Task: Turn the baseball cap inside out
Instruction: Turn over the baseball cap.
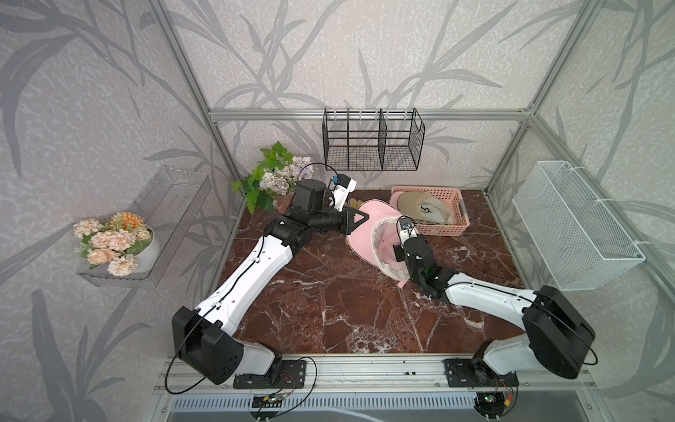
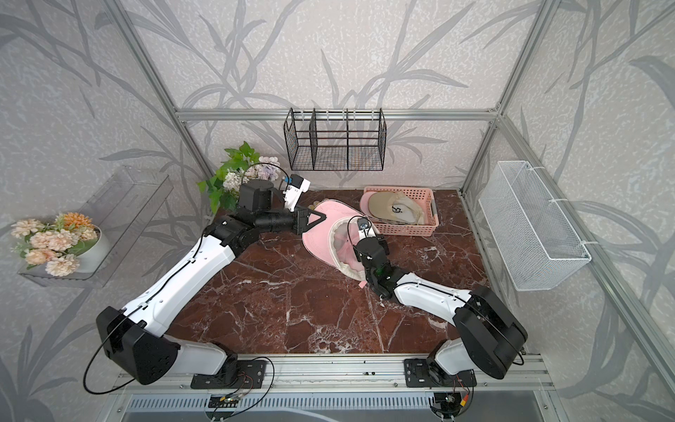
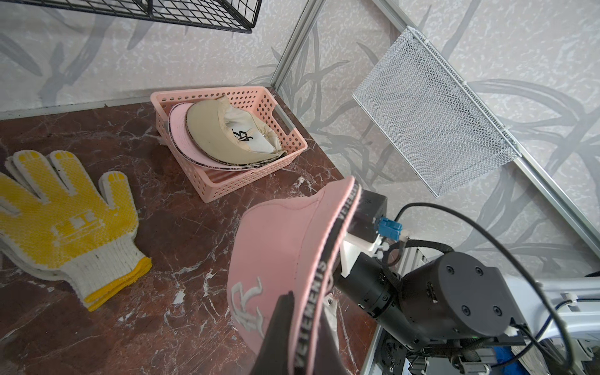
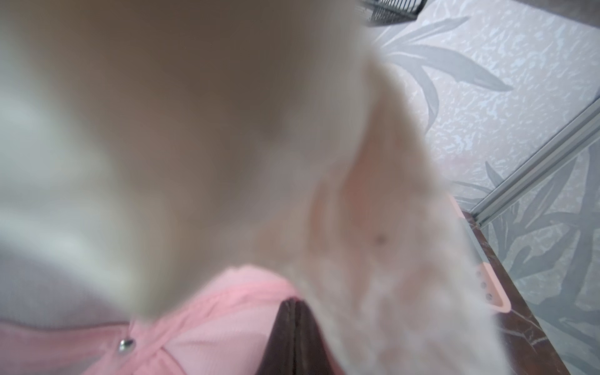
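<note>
The pink baseball cap [image 1: 359,243] [image 2: 317,243] is held opening-up in the air above the back middle of the marble table, showing its white lining. My left gripper [image 1: 362,217] [image 2: 322,218] is shut on the edge of the cap's brim; in the left wrist view the lettered brim edge [image 3: 311,292] runs between the two dark fingers of that gripper [image 3: 303,328]. My right arm's wrist [image 1: 414,252] reaches down into the crown, and its fingertips are hidden there in both top views. In the right wrist view the right gripper [image 4: 293,306] is shut, tips together, against pink fabric [image 4: 211,324] under blurred white lining [image 4: 227,130].
A pink basket [image 1: 461,227] [image 3: 227,188] holding a beige cap [image 1: 420,210] stands just behind the right wrist. Yellow-dotted gloves [image 3: 65,220] lie near the back wall. A black wire rack [image 1: 372,146], a white mesh basket [image 1: 577,226] and a potted plant [image 1: 274,179] ring the table.
</note>
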Motion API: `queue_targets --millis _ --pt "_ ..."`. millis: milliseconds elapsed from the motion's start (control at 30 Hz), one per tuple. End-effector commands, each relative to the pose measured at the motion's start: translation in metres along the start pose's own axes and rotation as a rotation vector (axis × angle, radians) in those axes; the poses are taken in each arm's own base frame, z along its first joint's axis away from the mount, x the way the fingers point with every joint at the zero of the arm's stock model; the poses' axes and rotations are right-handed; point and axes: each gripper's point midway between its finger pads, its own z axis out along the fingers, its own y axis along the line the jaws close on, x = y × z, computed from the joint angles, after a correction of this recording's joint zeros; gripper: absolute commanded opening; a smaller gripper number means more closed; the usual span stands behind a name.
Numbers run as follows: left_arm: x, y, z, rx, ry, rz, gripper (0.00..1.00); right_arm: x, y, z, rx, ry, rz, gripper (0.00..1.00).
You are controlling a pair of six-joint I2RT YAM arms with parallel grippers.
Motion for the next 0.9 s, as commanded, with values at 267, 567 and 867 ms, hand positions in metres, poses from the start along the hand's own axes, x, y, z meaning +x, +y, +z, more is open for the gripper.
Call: queue_targets --millis 267,567,867 --pt "-0.020 -0.006 -0.004 -0.009 -0.047 0.061 0.00 -0.017 0.075 -0.060 -0.615 0.056 0.002 0.10" --pt "-0.035 -0.018 -0.014 -0.013 -0.035 0.122 0.00 0.043 0.064 -0.036 -0.461 0.297 -0.031 0.09" --pt "-0.024 -0.010 -0.013 -0.046 0.009 0.172 0.00 0.003 0.069 -0.050 -0.541 0.195 0.011 0.16"
